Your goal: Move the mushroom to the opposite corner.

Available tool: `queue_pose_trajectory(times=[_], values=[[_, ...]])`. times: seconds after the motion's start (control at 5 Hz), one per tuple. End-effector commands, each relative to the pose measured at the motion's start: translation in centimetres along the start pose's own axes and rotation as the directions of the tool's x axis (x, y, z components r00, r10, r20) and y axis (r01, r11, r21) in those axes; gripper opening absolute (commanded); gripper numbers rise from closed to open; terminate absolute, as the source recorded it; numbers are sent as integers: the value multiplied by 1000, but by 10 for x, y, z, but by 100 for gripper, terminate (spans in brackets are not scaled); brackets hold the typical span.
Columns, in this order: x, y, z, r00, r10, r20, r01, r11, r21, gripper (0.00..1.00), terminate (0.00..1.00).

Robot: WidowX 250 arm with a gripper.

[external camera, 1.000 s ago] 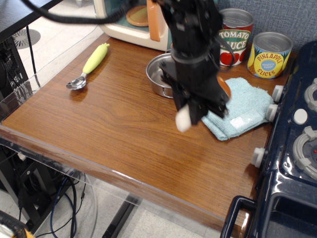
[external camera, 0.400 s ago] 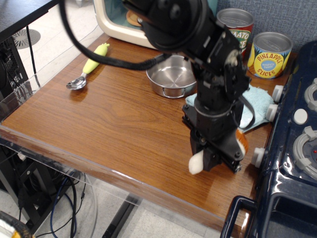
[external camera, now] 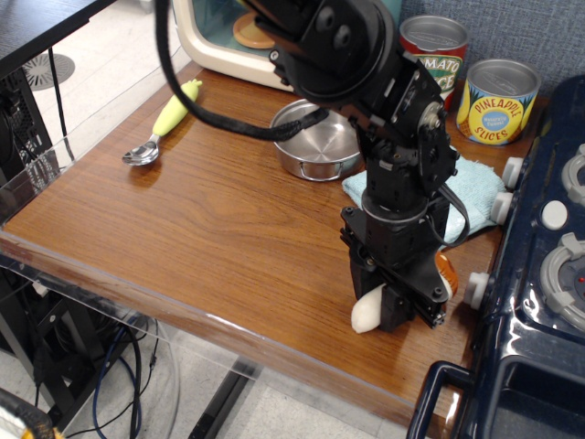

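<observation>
- In the observation.image view, your arm reaches down from the top of the picture and ends low over the near right part of the tabletop [external camera: 210, 229].
- Your gripper [external camera: 395, 306] is clamped on the mushroom [external camera: 367, 311]; the black fingers close around its middle, so only the two ends show.
- The cream-white stem sticks out at the gripper's lower left, tilted, with its tip at or just above the wood; you cannot tell from here whether it touches.
- A sliver of the mushroom's orange-brown cap peeks out on the gripper's right side, just beside a white knob [external camera: 476, 287] on the dark blue toy stove [external camera: 539, 302].
- The mushroom sits near the front right corner of the tabletop, close to the front edge and next to the stove.
- Behind your arm a light blue cloth [external camera: 475, 187] lies on the tabletop, partly hidden by the wrist.
- A steel pot [external camera: 315, 146] stands just left of the cloth, touching or nearly touching it.
- At the back right you see a tomato sauce can [external camera: 437, 46] and a pineapple slices can [external camera: 498, 101] side by side.
- A spoon [external camera: 164, 123] with a yellow-green handle lies at the far left, well apart from the gripper.
- A cream-coloured toy appliance [external camera: 228, 41] stands at the back edge, behind the pot.
</observation>
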State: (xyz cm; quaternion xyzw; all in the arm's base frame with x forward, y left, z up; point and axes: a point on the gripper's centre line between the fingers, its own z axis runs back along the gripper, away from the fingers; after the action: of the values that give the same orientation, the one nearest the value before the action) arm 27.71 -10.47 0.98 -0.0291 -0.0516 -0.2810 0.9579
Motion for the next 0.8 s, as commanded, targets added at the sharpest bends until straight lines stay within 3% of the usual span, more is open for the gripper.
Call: queue_pose_trajectory(times=[0.0, 0.4, 0.6], values=[[-13, 13, 36, 997, 20, 70, -22, 999, 26, 100, 0], [-14, 16, 71, 988, 15, 157, -22, 999, 42, 100, 0], [-16, 18, 93, 976, -8, 218, 5, 1000, 14, 100, 0]])
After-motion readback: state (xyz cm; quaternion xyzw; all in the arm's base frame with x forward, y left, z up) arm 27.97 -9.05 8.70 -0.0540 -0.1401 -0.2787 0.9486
